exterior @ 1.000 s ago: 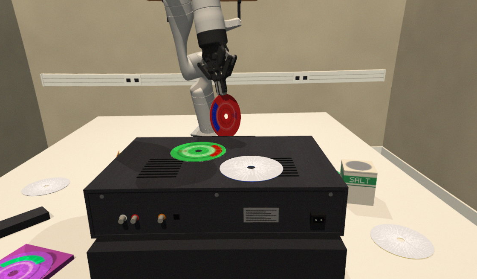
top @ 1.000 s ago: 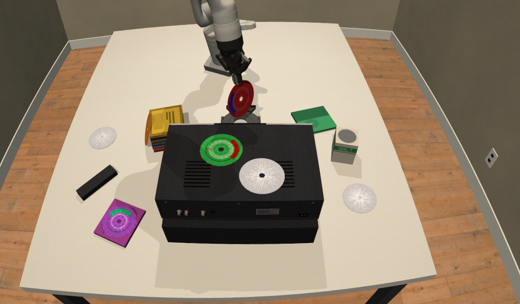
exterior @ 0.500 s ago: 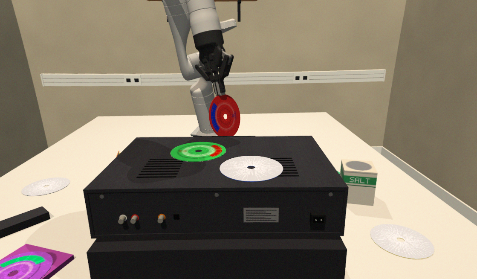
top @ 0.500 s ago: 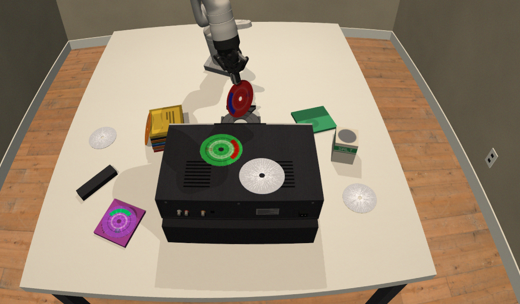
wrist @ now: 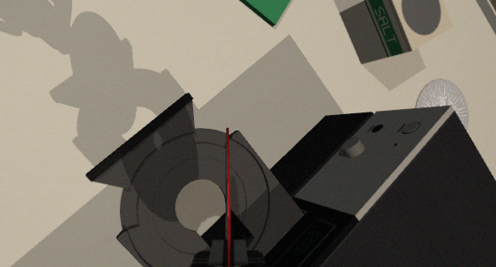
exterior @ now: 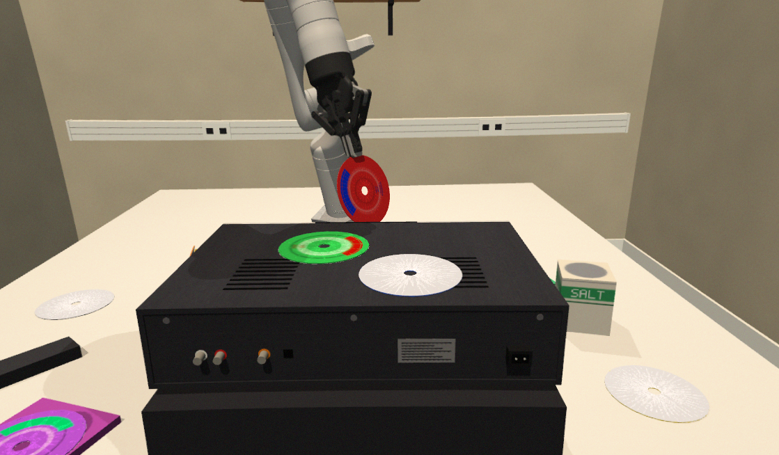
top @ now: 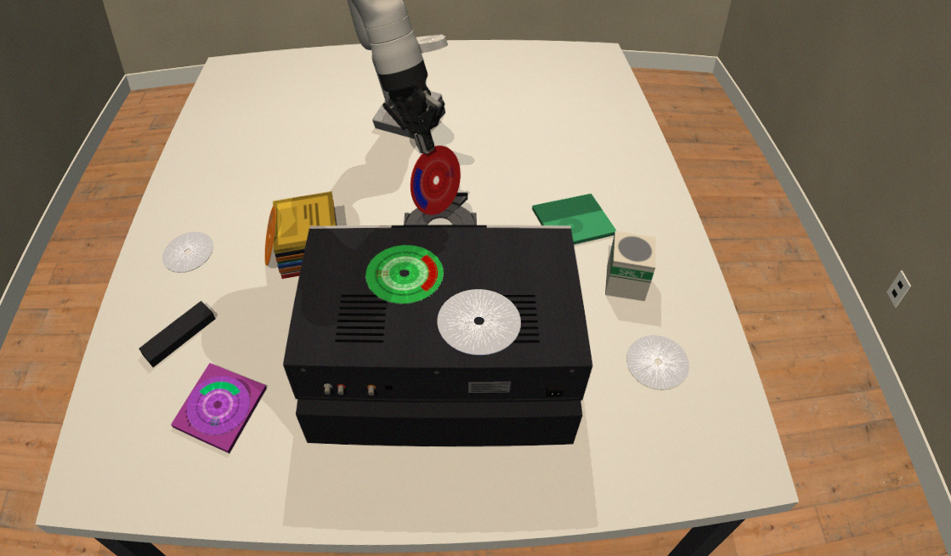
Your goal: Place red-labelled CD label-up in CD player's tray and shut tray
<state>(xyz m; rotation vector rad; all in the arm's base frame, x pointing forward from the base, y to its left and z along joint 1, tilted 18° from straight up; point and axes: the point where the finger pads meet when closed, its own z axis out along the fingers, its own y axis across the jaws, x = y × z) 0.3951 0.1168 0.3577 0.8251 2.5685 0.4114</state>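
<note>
My gripper [top: 427, 150] [exterior: 354, 153] [wrist: 228, 252] is shut on the upper edge of the red-labelled CD [top: 437, 202] [exterior: 363, 210] [wrist: 228, 167]. The CD hangs nearly upright, its red label with a blue patch facing the top and exterior views. In the wrist view it shows edge-on as a thin red line over the tray. The black CD player [top: 513, 255] [exterior: 443, 237] [wrist: 412, 193] stands with its back to the top and exterior views. Its dark grey tray [top: 414, 219] [wrist: 257, 176] is out on the robot's side, with no disc in its round recess. The player's body hides much of the tray in the top and exterior views.
A green-labelled CD [top: 382, 283] [exterior: 296, 254] and a silver disc [top: 465, 338] [exterior: 381, 277] lie on the player's top. A yellow case [top: 291, 228] tops a stack left of the tray, an orange disc leaning there. A green case [top: 575, 210] and salt box [top: 631, 275] stand right.
</note>
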